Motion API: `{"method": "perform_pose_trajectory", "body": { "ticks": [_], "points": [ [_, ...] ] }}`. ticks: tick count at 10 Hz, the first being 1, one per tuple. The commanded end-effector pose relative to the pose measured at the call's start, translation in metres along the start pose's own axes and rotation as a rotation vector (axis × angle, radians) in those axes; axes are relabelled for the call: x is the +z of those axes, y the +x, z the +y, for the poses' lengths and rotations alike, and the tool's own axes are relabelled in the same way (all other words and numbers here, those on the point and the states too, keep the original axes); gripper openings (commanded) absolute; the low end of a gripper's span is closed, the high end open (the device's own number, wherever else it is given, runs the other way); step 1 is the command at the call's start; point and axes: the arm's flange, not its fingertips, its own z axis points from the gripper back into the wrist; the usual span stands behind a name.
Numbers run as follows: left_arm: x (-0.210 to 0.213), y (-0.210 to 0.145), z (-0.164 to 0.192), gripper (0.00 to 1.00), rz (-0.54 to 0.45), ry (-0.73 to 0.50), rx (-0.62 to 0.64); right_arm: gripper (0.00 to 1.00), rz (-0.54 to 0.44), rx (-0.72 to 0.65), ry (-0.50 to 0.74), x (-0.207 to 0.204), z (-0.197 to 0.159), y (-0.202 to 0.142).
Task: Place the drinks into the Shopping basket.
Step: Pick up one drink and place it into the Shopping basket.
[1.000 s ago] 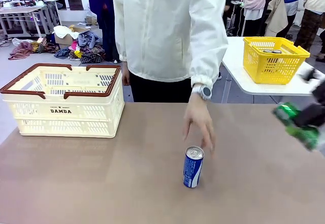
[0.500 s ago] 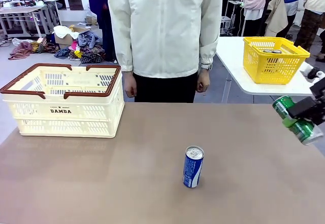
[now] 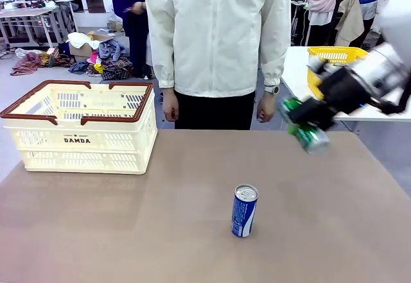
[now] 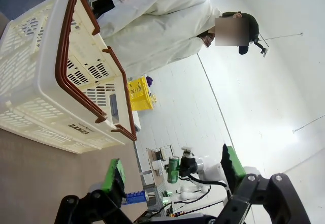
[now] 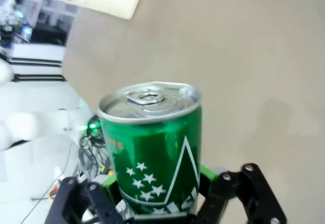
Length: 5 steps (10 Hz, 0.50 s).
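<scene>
One gripped, one standing.
Front: our right gripper [image 3: 302,125] pinches the tilted green can [image 3: 311,138], right of frame; blue can [image 3: 244,210] stands centre, Shopping basket [image 3: 38,113] left. Left wrist: left gripper [image 4: 171,169] spread. Right wrist: can looks stiff, slick, light; we'd grip mid-body.

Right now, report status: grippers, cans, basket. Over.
Right gripper shut on green can, aloft at right. Left gripper open. Blue can upright, centre; basket far left. Person's hands at sides.
</scene>
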Motion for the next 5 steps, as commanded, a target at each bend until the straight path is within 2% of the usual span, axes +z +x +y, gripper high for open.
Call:
{"method": "perform_pose_trajectory", "body": {
  "ticks": [1, 3, 4, 5],
  "points": [
    [0.002, -0.001, -0.004, 1.0, 0.008, -0.004, 0.01, 0.0, 0.048, 0.035, -0.049, -0.01, 0.034, 0.067],
    [0.002, -0.001, -0.004, 1.0, 0.008, -0.004, 0.01, 0.0, 0.0, -0.062, -0.115, -0.068, 0.079, 0.104],
    [0.002, -0.001, -0.004, 1.0, 0.008, -0.004, 0.01, 0.0, -0.034, -0.059, -0.179, -0.103, 0.1, 0.115],
    [0.002, -0.001, -0.004, 1.0, 0.008, -0.004, 0.01, 0.0, -0.046, -0.044, -0.179, -0.12, 0.106, 0.117]
  ]
}}
